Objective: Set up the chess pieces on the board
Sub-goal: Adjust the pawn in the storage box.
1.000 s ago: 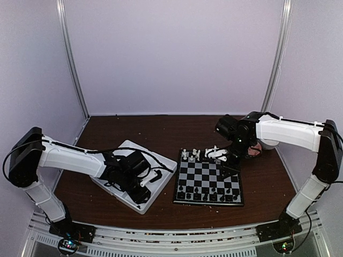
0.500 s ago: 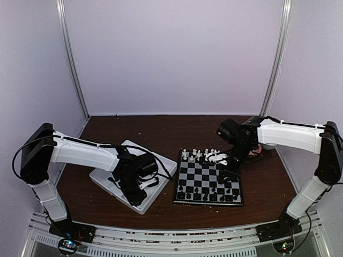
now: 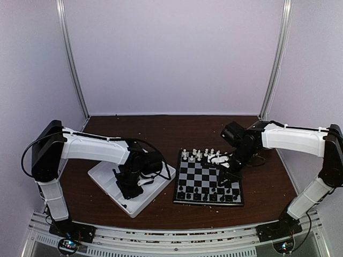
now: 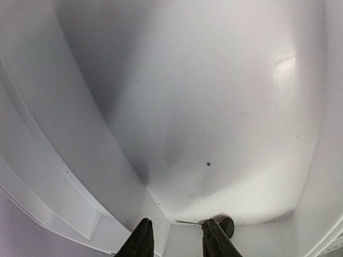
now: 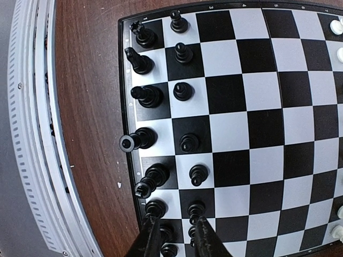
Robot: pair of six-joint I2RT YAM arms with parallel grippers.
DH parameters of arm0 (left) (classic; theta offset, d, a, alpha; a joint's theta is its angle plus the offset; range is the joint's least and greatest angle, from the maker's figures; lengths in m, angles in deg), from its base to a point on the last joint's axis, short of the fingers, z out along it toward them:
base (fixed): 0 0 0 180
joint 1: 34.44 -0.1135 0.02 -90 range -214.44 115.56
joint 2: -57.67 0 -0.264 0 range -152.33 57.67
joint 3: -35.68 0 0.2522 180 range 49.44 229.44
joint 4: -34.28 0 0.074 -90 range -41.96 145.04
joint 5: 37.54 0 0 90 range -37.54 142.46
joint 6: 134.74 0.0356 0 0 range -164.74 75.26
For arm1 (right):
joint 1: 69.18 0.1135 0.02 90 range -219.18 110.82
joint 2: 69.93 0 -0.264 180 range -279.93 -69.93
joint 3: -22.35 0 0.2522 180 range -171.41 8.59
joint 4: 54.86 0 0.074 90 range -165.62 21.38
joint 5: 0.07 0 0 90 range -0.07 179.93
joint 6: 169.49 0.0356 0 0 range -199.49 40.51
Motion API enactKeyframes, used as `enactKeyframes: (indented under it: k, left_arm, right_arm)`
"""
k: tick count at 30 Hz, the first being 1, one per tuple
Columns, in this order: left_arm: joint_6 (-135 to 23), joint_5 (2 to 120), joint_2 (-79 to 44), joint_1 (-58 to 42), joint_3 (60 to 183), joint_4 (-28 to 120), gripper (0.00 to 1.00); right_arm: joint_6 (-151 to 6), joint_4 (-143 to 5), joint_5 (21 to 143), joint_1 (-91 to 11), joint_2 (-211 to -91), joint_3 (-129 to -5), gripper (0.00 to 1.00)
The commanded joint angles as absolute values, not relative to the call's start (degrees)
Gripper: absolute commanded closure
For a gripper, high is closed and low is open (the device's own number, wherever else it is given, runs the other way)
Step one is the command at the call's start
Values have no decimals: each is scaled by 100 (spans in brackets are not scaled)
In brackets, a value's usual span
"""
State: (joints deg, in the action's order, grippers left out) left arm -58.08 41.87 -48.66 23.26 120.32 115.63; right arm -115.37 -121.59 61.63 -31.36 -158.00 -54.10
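The board (image 3: 206,174) lies right of centre, with black chess pieces (image 3: 206,196) along its near rows. In the right wrist view they fill two files at the board's (image 5: 257,123) left edge; two lean outward. My right gripper (image 5: 175,219) hovers over the end of those files, jaws a little apart; standing pieces (image 5: 167,233) show through the gap, none gripped. It is over the board's right side (image 3: 229,172). My left gripper (image 4: 176,225) is open low inside the white tray (image 4: 214,107), and one black piece (image 4: 227,227) lies just outside its right finger (image 4: 211,235).
White chess pieces (image 3: 197,155) stand along the board's far row and show at the right edge of the right wrist view (image 5: 336,25). The tray (image 3: 102,174) sits left of the board. A metal rail (image 5: 32,134) borders the table's near edge.
My left gripper moved a little to the left over the tray and its jaws narrowed. My right gripper moved only slightly over the board's right side.
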Motion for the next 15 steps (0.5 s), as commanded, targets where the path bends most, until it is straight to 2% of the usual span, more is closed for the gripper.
enactKeyframes:
  k: [1, 4, 9, 15]
  left_arm:
    - [-5845, 3785, -5163, 2313, 12346, 11852, 70]
    - [-5923, 3666, -5075, 2300, 12497, 11876, 72]
    - [-5677, 5445, -4644, 2308, 12172, 11562, 67]
    - [-6043, 5585, -4501, 2366, 11733, 11549, 67]
  right_arm:
    - [-11600, -11992, 6035, -3212, -15532, -5226, 76]
    - [-11580, -11951, 5969, -3267, -15468, -5167, 76]
    - [-11593, -11932, 5852, -3321, -15448, -5111, 76]
    - [-11570, -11916, 5761, -3348, -15447, -5131, 77]
